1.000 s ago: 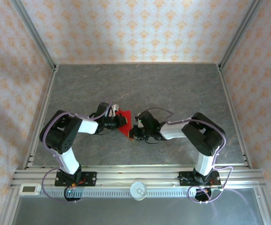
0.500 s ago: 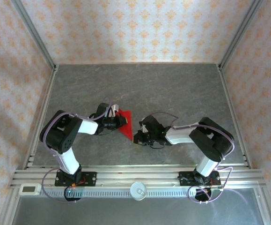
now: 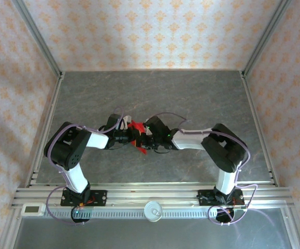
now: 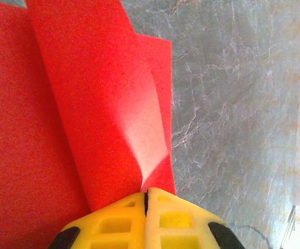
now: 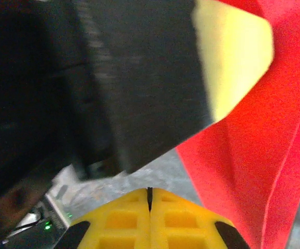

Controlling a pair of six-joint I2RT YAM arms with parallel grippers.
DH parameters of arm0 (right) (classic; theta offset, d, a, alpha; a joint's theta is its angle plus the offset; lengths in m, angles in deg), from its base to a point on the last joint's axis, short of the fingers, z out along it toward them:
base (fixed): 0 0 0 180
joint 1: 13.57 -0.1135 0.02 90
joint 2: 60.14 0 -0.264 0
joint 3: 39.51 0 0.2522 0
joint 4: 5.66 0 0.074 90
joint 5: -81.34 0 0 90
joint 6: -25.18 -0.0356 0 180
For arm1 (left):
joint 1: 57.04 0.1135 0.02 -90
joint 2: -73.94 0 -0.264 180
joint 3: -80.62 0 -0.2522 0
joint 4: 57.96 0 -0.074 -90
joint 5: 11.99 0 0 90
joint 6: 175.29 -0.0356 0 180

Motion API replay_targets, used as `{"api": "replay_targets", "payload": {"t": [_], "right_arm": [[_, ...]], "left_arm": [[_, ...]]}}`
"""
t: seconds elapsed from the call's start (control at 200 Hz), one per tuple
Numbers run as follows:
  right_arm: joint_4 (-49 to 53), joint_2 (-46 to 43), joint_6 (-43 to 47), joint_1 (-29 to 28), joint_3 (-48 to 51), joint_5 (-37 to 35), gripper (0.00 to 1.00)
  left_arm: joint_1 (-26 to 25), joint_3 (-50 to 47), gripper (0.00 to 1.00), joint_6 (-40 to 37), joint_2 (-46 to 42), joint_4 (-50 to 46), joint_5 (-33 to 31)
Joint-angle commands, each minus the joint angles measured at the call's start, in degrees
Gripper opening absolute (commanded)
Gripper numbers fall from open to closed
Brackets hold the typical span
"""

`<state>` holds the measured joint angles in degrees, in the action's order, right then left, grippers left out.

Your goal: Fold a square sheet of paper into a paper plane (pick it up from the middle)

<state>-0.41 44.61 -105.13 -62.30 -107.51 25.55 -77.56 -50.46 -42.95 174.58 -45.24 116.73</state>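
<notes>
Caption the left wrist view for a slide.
Left tool, shut, pinches the creased red paper against the grey marbled table.

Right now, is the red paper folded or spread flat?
Folded: the red paper lies in overlapping creased layers, with one flap curling up.

Lab test cell, aluminium frame point(image 3: 155, 193), wallpapered walls point(image 3: 150, 31)

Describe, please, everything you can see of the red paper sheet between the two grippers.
The thin, matte, bright red paper sheet is part-folded into overlapping creased layers, one flap curling. The left gripper is shut on its edge; the shut right gripper sits beside it, gripping nothing. It is midway across the grey marbled table, between both wrists.
</notes>
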Motion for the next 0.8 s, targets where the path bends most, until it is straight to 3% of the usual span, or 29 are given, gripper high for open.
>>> {"api": "replay_targets", "payload": {"t": [0.0,0.21,0.345,0.545,0.796], "right_arm": [[2.36,1.84,0.77,-0.22,1.82,-1.61,0.0],[-6.01,-4.34,-3.02,-0.22,15.71,2.09,0.0],[-6.16,-9.16,-3.56,-0.22,19.73,2.36,0.0],[-4.55,-13.2,-3.75,-0.14,14.91,0.45,0.0],[-3.85,-6.35,-4.39,0.83,7.2,-2.02,0.0]], "left_arm": [[0.12,-1.76,0.05,-0.95,2.58,-7.11,-4.2],[0.12,-1.9,0.05,-0.65,2.46,-6.81,-4.27],[-0.03,-2.46,0.05,0.49,2.02,-5.75,-4.17],[-0.22,-2.27,0.05,0.77,1.97,-5.83,-4.65],[-0.23,-1.89,0.05,0.54,2.24,-5.99,-4.18]]}}
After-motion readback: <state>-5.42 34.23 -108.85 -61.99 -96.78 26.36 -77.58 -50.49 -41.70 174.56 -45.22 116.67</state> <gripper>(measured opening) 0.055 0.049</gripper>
